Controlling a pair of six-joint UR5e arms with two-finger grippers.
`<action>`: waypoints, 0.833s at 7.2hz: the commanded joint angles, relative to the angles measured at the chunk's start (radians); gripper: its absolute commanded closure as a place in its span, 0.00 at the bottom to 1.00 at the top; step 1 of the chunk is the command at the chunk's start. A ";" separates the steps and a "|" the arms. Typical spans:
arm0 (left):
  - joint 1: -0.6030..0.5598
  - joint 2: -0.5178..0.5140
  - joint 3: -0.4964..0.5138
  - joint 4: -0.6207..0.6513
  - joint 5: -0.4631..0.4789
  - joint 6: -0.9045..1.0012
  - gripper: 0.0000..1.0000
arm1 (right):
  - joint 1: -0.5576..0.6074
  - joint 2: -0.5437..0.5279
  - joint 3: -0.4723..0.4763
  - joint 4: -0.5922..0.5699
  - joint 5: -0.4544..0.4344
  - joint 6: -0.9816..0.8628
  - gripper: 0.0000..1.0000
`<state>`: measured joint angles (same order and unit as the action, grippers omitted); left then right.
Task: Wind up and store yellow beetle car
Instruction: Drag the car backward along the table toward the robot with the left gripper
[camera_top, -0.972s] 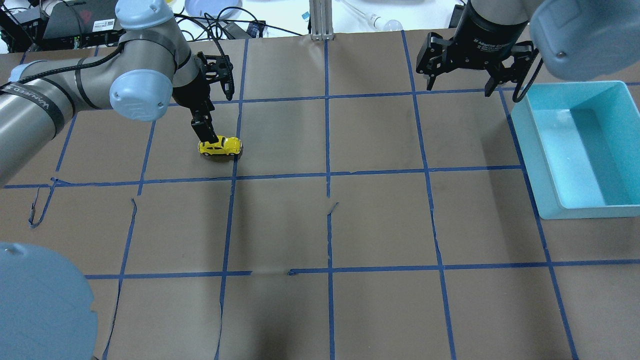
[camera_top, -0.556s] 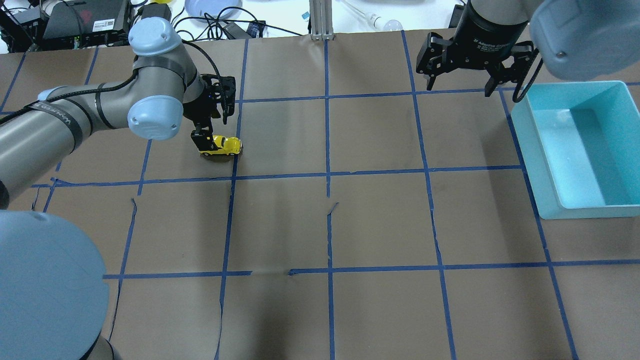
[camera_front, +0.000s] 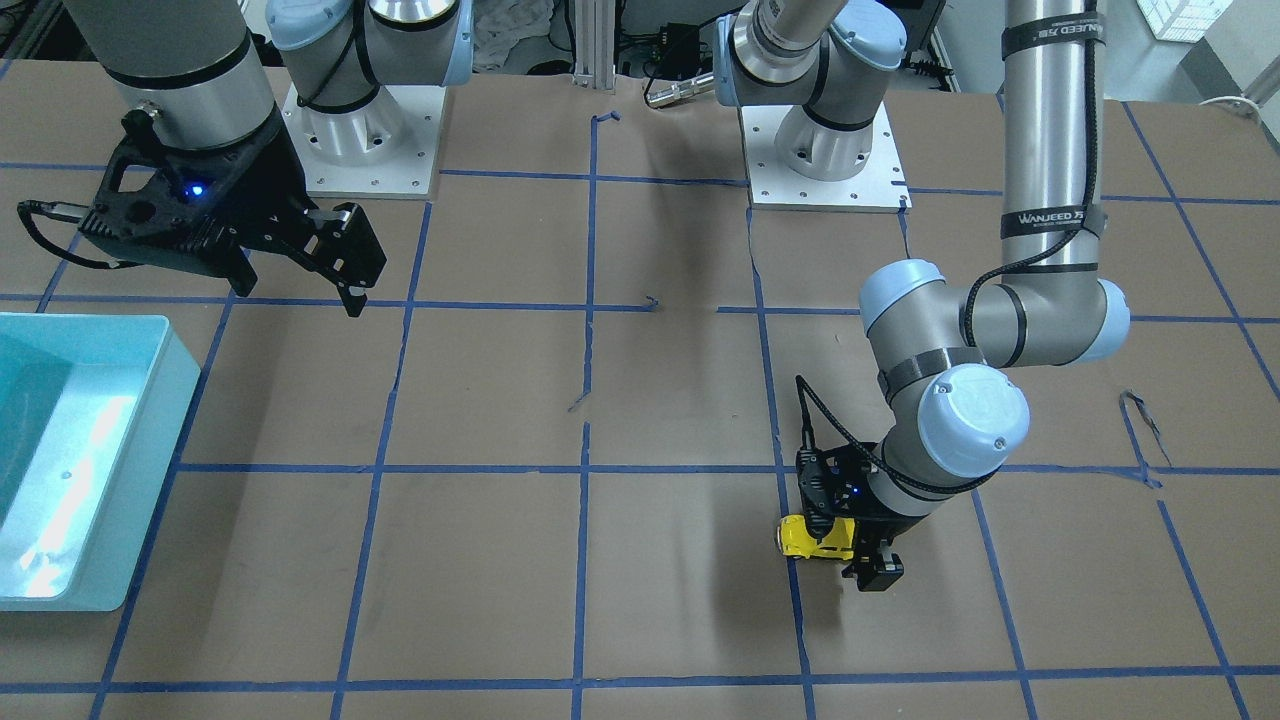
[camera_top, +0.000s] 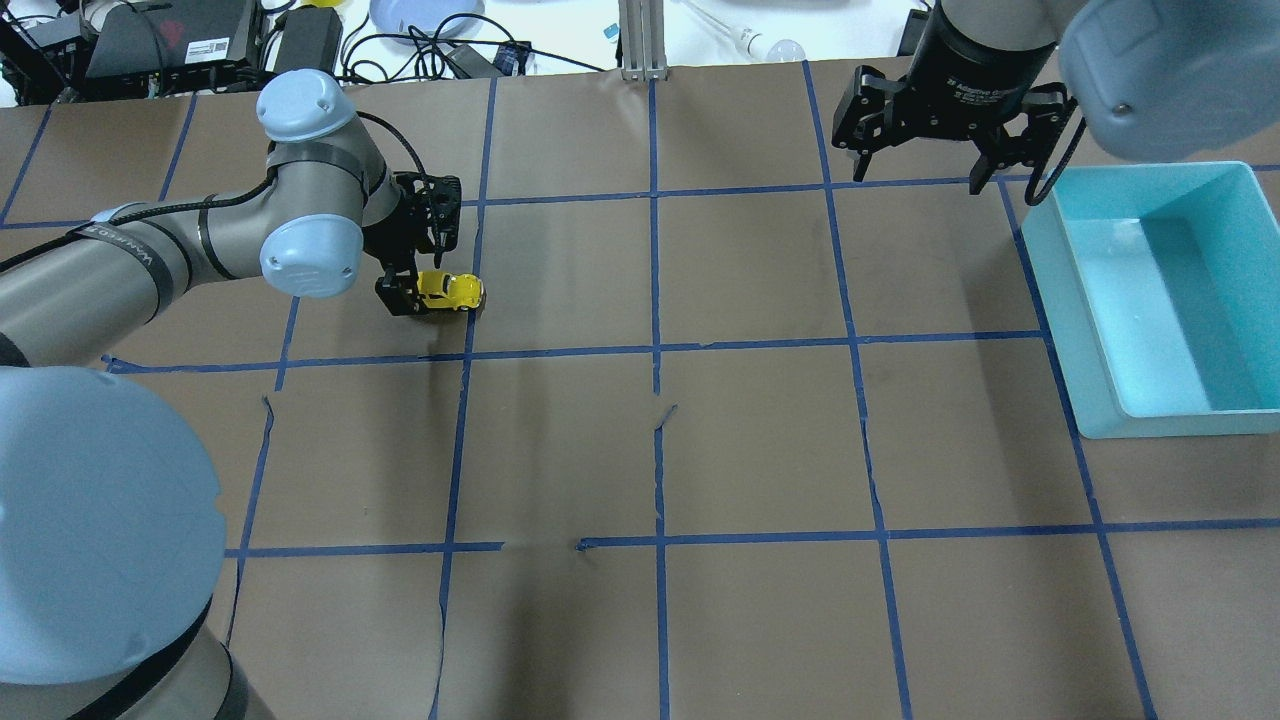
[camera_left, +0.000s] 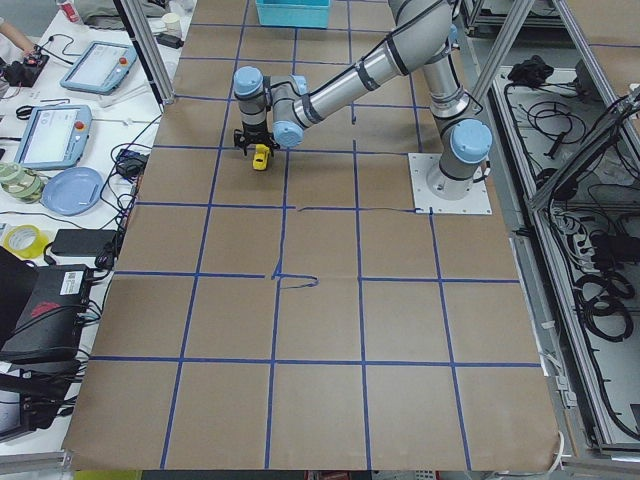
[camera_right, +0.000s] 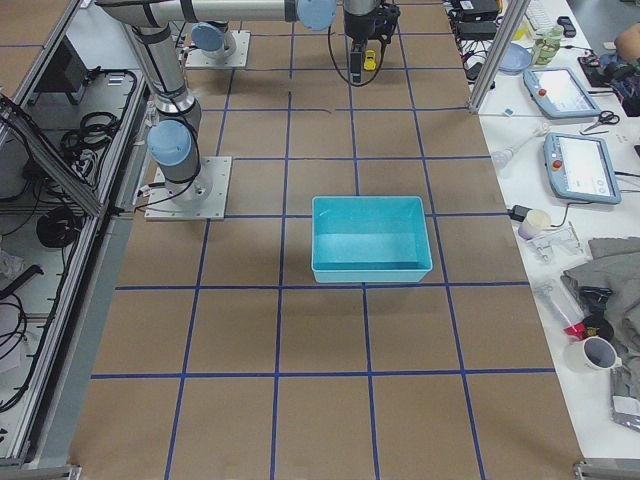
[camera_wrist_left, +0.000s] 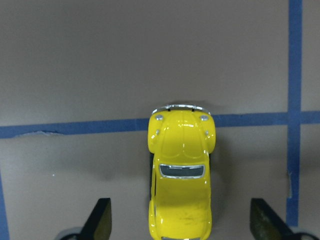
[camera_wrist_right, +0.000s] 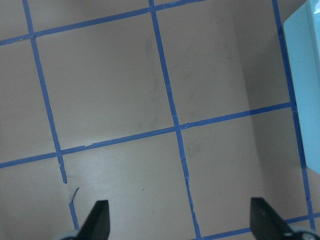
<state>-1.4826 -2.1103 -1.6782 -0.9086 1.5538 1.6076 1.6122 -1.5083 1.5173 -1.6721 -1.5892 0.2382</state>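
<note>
Yellow, the beetle car (camera_wrist_left: 181, 175) sat between the left end effector's (camera_wrist_left: 182, 222) wide-apart fingers, its length across their closing line.

left gripper (camera_wrist_left: 182, 222) astride yellow beetle car (camera_wrist_left: 181, 175): gaps either side, fingers (camera_wrist_left: 101, 220) apart from it | table (camera_top: 760, 440) toward bin (camera_top: 1060, 330): bare paper | right gripper (camera_top: 916, 180), spread wide, hangs beside bin's far corner | bin top open

I see the yellow beetle car (camera_top: 452, 290) upright on its wheels on the brown table cover (camera_top: 560, 450); glossy rounded body, dark windscreen, chrome bumper; its nose reaches a blue tape line (camera_wrist_left: 75, 128).
</note>
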 joint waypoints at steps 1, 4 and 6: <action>0.001 -0.011 0.002 0.000 -0.001 -0.081 0.06 | 0.000 0.000 0.000 0.000 0.000 0.000 0.00; -0.016 -0.013 -0.003 0.002 -0.001 -0.064 0.06 | 0.000 0.000 0.000 0.000 0.000 0.000 0.00; -0.042 0.003 -0.008 0.000 0.000 -0.017 0.09 | 0.000 0.000 0.000 0.000 0.000 0.000 0.00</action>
<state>-1.5131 -2.1177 -1.6819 -0.9068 1.5527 1.5580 1.6122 -1.5079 1.5171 -1.6721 -1.5892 0.2377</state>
